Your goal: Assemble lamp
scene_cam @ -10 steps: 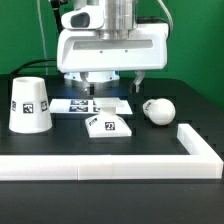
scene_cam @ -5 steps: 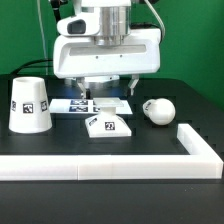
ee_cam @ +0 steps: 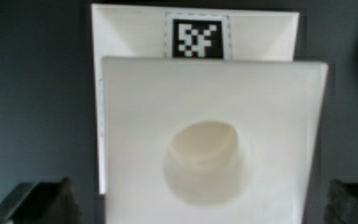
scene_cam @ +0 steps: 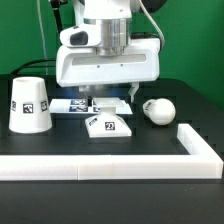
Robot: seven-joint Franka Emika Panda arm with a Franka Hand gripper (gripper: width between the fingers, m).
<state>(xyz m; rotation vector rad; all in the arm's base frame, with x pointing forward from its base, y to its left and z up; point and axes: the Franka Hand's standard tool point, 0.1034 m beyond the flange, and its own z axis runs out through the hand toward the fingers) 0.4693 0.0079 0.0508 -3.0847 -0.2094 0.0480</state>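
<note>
On the black table (scene_cam: 60, 146) the 3 lamp parts lie unjoined, base (scene_cam: 108, 124) between shade (scene_cam: 30, 105) and bulb (scene_cam: 157, 110); my gripper (scene_cam: 110, 96) hangs spread and empty over the base, so I judge nothing assembled yet.

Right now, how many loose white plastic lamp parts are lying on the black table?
3. The tapered white shade stands at the exterior view's left, the flat square white base in the middle, the round white bulb at the exterior view's right. None seems hidden.
</note>
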